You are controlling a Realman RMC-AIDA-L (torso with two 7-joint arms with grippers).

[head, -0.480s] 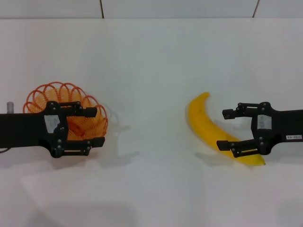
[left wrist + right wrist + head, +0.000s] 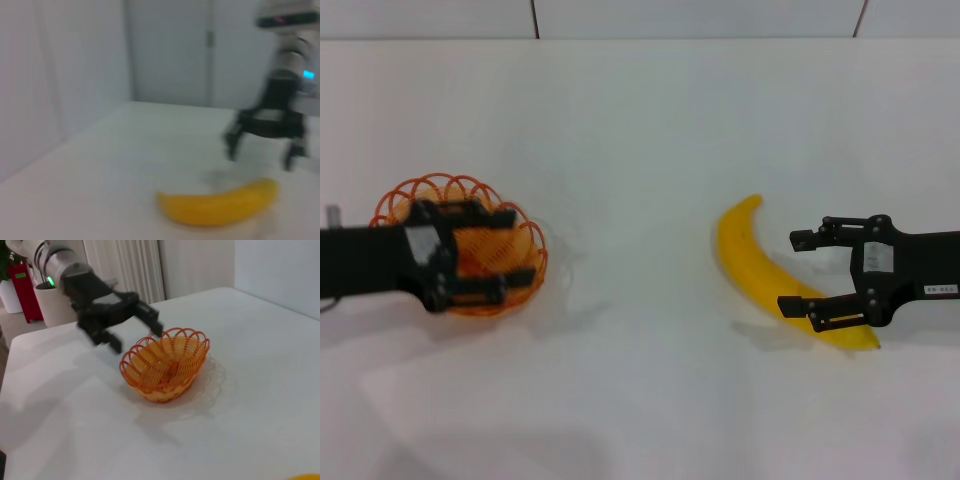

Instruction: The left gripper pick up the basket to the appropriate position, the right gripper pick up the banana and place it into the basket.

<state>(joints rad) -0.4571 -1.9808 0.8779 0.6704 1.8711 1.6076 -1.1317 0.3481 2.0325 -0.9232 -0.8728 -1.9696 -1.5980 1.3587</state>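
We are taking the basket [image 2: 470, 250] as our landmark on the white table [image 2: 640, 130]. It is sitting upright on the tabletop at the robot's left side, its scalloped orange rim showing all round.

Our left gripper [image 2: 510, 245] is hanging over the basket, its arm reaching in from the left edge of the head view. Its two black fingers [image 2: 150, 320] are spread apart, both over the basket; in the right wrist view they are poised just above the rim on the side toward the arm, and we are seeing no wire pinched between them. The jaws are released.

The banana [image 2: 775, 280] is lying flat on the table well to the right of the basket, its pointed tip aimed away from the robot.

Our right gripper [image 2: 798, 272] is waiting at the banana, on the side farther from the basket. Its fingers are parted, one beside the fruit's middle, the other overlapping its near end. In the left wrist view the gripper [image 2: 262, 145] is standing just above the banana [image 2: 220, 202], jaws released, gripping nothing.
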